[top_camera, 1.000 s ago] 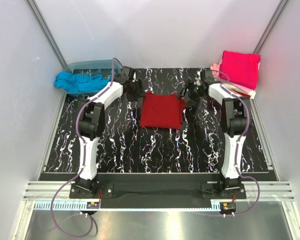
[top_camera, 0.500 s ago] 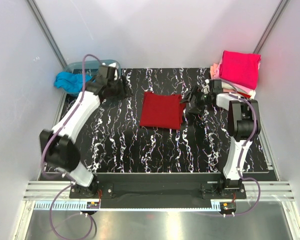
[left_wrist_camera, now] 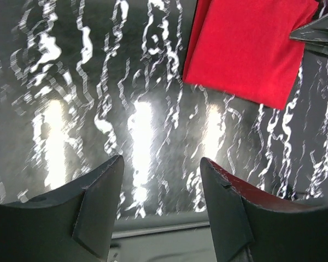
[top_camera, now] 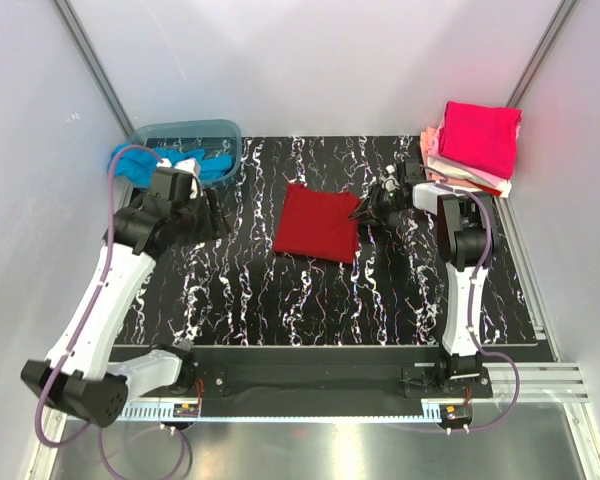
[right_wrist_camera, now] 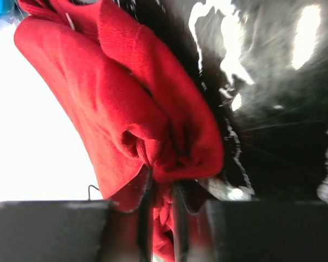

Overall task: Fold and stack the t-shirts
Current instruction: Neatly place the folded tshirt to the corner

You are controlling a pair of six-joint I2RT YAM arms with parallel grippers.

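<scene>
Right tool (right_wrist_camera: pixel 161 203) pinched tight on the right edge of the folded dark red t-shirt (top_camera: pixel 315 222), which lies mid worktop (top_camera: pixel 240 290). Left tool (left_wrist_camera: pixel 159 180) agape, empty, well left of it. I'd lift slowly, keep the folds flat, and aim for the stack (top_camera: pixel 477 138) far right.

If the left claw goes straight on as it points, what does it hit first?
Probably the bare marbled tabletop: the left claw is open, aimed down at it. The folded dark red t-shirt lies right of that line.
</scene>
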